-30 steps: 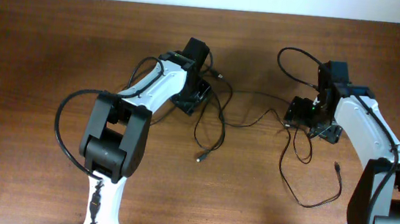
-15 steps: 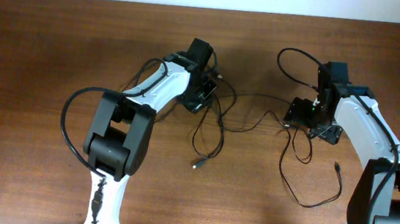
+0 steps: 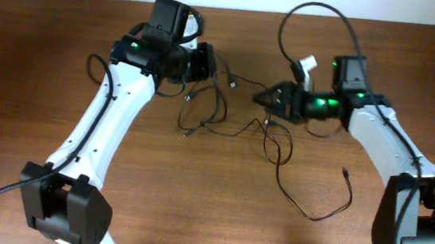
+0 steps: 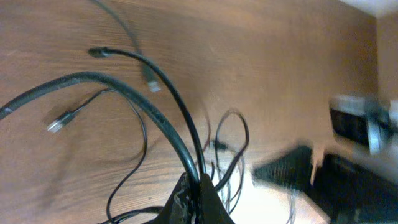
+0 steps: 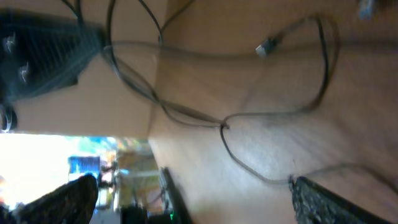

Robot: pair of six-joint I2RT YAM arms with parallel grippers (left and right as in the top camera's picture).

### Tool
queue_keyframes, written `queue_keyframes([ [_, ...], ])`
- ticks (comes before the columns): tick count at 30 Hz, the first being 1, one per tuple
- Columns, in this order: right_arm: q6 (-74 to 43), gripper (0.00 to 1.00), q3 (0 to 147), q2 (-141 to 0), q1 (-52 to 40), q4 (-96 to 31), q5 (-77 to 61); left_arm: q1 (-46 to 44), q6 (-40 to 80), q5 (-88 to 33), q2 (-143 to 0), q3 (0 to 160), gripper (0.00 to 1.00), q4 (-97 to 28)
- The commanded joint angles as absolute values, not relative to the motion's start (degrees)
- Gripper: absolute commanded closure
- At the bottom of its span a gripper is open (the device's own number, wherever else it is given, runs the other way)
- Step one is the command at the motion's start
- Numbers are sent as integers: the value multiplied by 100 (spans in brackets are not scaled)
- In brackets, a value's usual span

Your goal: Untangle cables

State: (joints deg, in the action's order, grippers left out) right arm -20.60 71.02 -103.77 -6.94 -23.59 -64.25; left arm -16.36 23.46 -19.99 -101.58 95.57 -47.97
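- The brown wooden surface [image 3: 39, 65] carries everything.
- The left tool [image 3: 207, 63], near the far edge, is clamped together on the cables [image 3: 237, 130].
- The right tool [image 3: 270, 97] has its fingers spread wide apart.
- The cables lie tangled between both tools, with one strand trailing toward the near right corner.

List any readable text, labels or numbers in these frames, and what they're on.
None readable.
No print shows on the cables or the table.
Blue patch in the right wrist view's background: too blurred to read.
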Motion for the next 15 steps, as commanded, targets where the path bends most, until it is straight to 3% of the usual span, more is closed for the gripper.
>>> queue_keyframes([
  [1, -4206, 0, 7157, -10259, -1031, -1664, -5710, -1951, 14, -2578, -10165, 9568, 100, -4982],
  [4, -5199, 0, 7157, -10259, -1055, -1297, -5690, -2025, -742, -2569, -10165, 9568, 100, -5085],
  [15, -7118, 5, 7157, -10259, -1623, -410, -4388, -2025, -744, -2578, -10165, 9568, 100, -5089],
])
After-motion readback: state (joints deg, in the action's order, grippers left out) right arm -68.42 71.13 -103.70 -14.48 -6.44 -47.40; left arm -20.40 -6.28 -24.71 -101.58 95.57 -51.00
